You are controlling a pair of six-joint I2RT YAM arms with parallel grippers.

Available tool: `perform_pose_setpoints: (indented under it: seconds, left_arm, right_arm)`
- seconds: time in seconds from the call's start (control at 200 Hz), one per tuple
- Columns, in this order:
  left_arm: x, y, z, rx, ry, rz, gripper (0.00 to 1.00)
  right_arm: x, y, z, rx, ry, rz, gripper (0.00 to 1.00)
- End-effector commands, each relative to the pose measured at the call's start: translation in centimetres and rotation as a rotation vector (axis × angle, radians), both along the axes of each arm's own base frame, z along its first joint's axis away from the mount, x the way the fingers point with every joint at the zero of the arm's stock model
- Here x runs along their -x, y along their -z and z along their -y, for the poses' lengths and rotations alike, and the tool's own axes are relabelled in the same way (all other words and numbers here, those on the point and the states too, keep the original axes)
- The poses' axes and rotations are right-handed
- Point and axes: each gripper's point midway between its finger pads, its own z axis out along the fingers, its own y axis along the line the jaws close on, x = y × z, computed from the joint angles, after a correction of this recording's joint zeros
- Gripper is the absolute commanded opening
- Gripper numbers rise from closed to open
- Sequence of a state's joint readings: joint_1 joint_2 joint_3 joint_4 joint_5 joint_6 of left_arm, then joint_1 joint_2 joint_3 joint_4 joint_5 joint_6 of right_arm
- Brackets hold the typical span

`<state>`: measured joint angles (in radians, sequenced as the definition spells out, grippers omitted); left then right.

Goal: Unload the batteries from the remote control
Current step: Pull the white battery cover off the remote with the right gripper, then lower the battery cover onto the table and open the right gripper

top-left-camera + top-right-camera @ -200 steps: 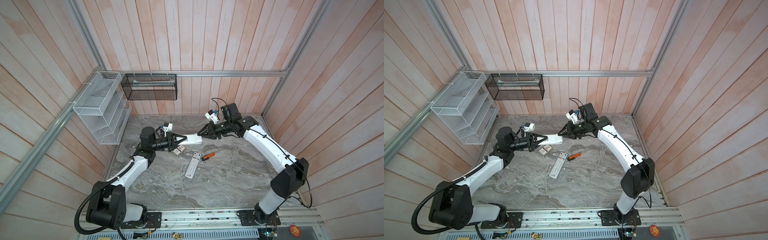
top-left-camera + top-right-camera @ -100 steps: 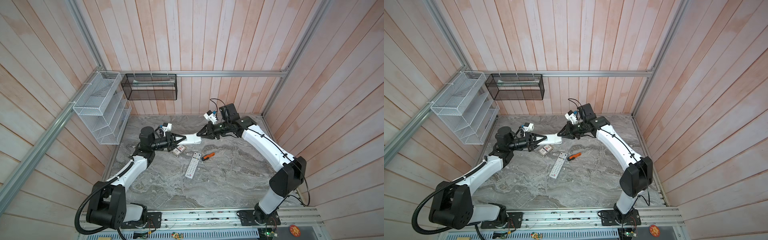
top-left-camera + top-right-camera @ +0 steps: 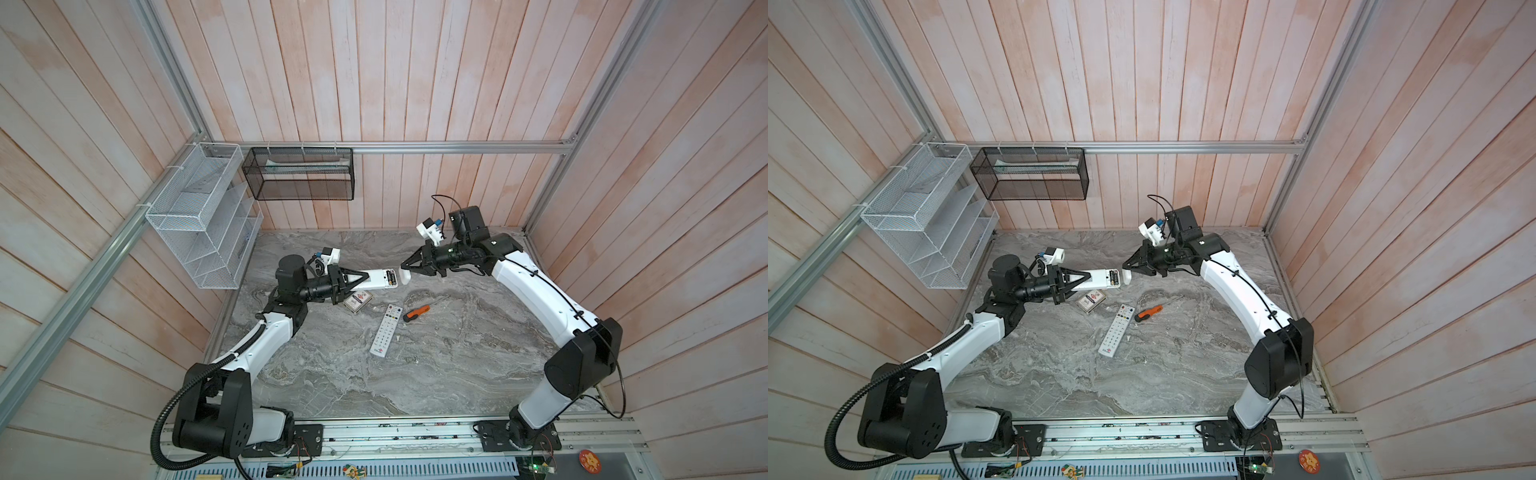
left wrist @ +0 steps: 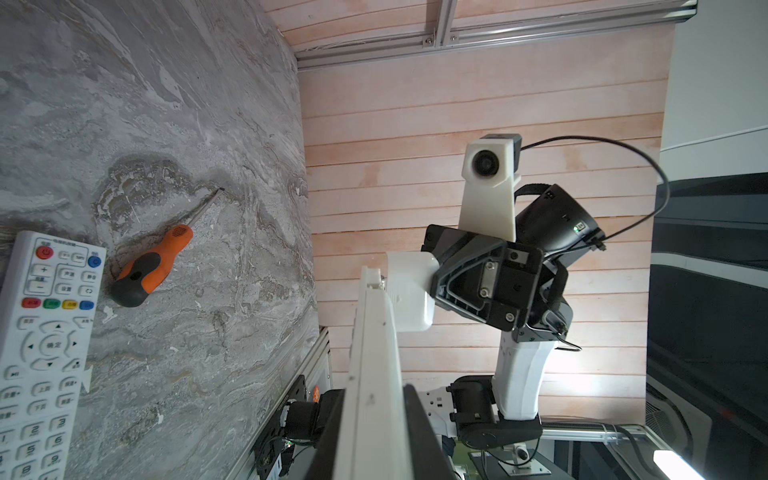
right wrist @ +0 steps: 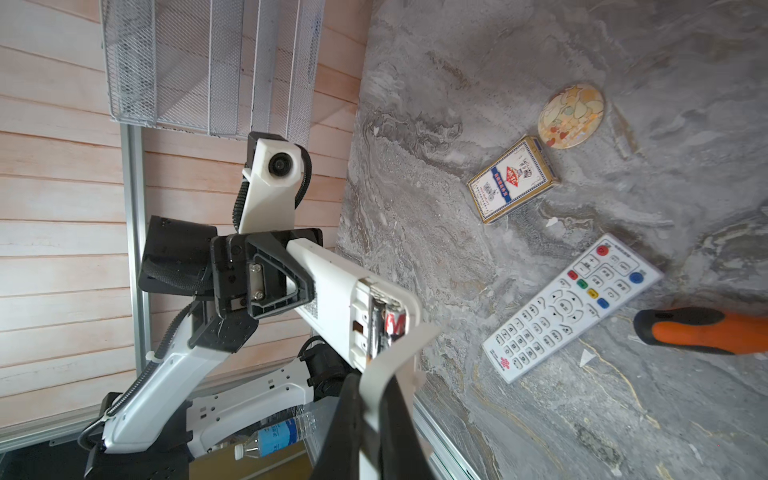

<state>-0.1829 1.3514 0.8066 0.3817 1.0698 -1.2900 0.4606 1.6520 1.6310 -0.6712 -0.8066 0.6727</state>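
Observation:
My left gripper (image 3: 360, 278) is shut on a white remote control (image 3: 376, 279), held above the table with its back up. The battery bay at its free end stands uncovered, and the batteries (image 5: 388, 328) lie inside it as dark cylinders; they also show in a top view (image 3: 1113, 276). My right gripper (image 5: 370, 415) is shut on the white battery cover (image 5: 395, 357), which hangs just off the remote's end (image 3: 405, 277). In the left wrist view the remote (image 4: 374, 374) is seen edge-on between my fingers, with the cover (image 4: 409, 291) beyond it.
On the marble table lie a second white remote (image 3: 386, 330) with its buttons up, an orange-handled screwdriver (image 3: 417, 312), a card box (image 3: 356, 300) and a round badge (image 5: 571, 114). A white wire rack (image 3: 203, 220) and a black mesh basket (image 3: 299, 174) hang on the walls.
My right gripper has tightened on the battery cover, and the cover now sits slightly apart from the remote's end. The left arm has stayed still.

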Motion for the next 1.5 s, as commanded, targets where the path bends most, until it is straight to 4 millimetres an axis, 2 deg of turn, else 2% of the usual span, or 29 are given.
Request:
perform_pose_setpoints:
  seconds: [0.0, 0.105, 0.27, 0.335, 0.46, 0.62, 0.895, 1.105, 1.26, 1.495]
  left_arm:
    - [0.8, -0.4, -0.3, 0.004, 0.015, 0.041, 0.0]
    - [1.0, 0.1, -0.5, -0.004, 0.012, 0.032, 0.0]
    - [1.1, 0.4, -0.6, -0.011, 0.013, 0.026, 0.0]
    - [1.2, 0.5, -0.6, -0.012, 0.015, 0.021, 0.0]
    - [1.3, 0.6, -0.6, -0.015, 0.019, 0.016, 0.0]
    - [1.3, 0.7, -0.5, -0.017, 0.024, 0.011, 0.0]
    - [1.1, 0.4, -0.5, -0.018, 0.026, 0.009, 0.0]
    - [0.9, 0.3, -0.5, -0.02, 0.021, 0.007, 0.0]
    - [0.8, 0.4, -0.6, -0.023, 0.012, 0.002, 0.0]
    - [0.6, 0.4, -0.6, -0.023, 0.008, 0.0, 0.0]
  right_arm:
    - [0.0, 0.1, 2.3, 0.001, 0.052, 0.009, 0.1]
    - [0.4, 3.2, 5.1, 0.021, 0.113, -0.031, 0.09]
    - [3.0, 12.5, 9.2, 0.097, 0.186, -0.173, 0.09]
    - [4.3, 15.1, 9.7, 0.111, 0.188, -0.214, 0.08]
    - [5.8, 18.2, 9.6, 0.08, 0.175, -0.261, 0.08]
    - [6.0, 20.2, 9.2, 0.034, 0.166, -0.247, 0.08]
    - [5.8, 21.9, 8.3, -0.039, 0.105, -0.166, 0.08]
    - [6.5, 24.4, 8.6, -0.025, 0.095, -0.173, 0.08]
    - [7.3, 25.8, 9.5, 0.008, 0.105, -0.194, 0.09]
    - [8.0, 27.5, 11.5, 0.043, 0.144, -0.23, 0.24]
